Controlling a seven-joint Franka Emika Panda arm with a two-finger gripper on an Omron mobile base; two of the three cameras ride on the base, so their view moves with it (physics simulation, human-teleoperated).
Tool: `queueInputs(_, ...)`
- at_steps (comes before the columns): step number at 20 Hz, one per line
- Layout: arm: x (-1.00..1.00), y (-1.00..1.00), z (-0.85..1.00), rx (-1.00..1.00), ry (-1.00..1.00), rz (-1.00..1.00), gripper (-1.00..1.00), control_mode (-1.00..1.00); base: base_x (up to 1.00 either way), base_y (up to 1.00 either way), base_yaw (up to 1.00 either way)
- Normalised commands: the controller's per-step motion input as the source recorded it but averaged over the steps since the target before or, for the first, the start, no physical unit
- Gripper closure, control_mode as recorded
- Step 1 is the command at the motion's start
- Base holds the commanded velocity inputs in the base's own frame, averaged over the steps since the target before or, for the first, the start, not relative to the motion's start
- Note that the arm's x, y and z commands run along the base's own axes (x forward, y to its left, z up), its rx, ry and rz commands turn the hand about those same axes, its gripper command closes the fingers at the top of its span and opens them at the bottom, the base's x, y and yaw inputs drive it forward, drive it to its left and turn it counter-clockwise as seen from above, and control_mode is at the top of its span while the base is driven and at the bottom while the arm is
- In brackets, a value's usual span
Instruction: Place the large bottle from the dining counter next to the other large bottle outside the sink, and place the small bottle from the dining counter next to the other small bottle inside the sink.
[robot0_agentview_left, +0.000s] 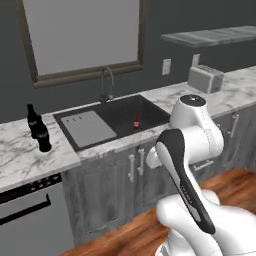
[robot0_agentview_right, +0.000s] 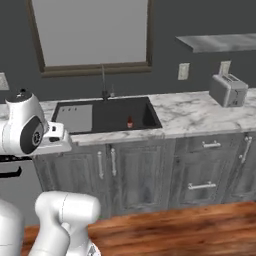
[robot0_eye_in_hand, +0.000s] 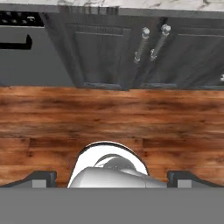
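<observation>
Counts first: two tall black bottles (robot0_agentview_left: 37, 127) stand just beside each other on the marble counter (robot0_agentview_left: 20, 155) at the left of the left base view, left of the sink (robot0_agentview_left: 145, 107). Both are upright, necks up. One short reddish-brown bottle (robot0_agentview_left: 136, 122) stands in the dark basin, near frame centre in that view; in the right base view it sits low in the basin, at about frame centre. It looks upright, long axis vertical, though it is too small to read the label.

One ribbed grey drainboard panel (robot0_agentview_left: 89, 128) fills the left part of the sink. One thin curved faucet (robot0_agentview_left: 106, 82) rises behind the basin, under the window (robot0_agentview_left: 82, 35). One toaster (robot0_agentview_left: 205, 78) sits on the counter at upper right of the left base view. One shelf (robot0_agentview_left: 215, 36) hangs above it. Two wall outlets (robot0_agentview_left: 166, 66) show beside the window.

Gripper (robot0_eye_in_hand: 112, 179): in the hand view its two dark finger tips (robot0_eye_in_hand: 41, 178) sit at the bottom corners, far apart, nothing between them. The hand view looks at wood floor (robot0_eye_in_hand: 109, 113) and grey cabinet doors with two bar handles (robot0_eye_in_hand: 151, 41) in the upper half. The white arm (robot0_agentview_left: 190, 165) is folded in the lower right of the left base view, well apart from the sink.
</observation>
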Motion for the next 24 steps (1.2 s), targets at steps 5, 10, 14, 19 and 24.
queueInputs(5, 0.0, 0.0, 0.0, 0.0, 0.0, 0.0, -1.0, 1.0, -0.36, -0.74, -0.61)
queueInputs(10, 0.0, 0.0, 0.0, 0.0, 0.0, 0.0, -1.0, 1.0, -0.34, -0.73, -0.62)
queueInputs(14, 0.0, 0.0, 0.0, 0.0, 0.0, 0.0, -1.0, 1.0, -0.37, -0.77, -0.61)
queueInputs(19, 0.0, 0.0, 0.0, 0.0, 0.0, 0.0, -1.0, 1.0, -0.28, -0.95, -0.49)
queueInputs(24, 0.0, 0.0, 0.0, 0.0, 0.0, 0.0, -1.0, 1.0, 0.45, -0.48, -0.09)
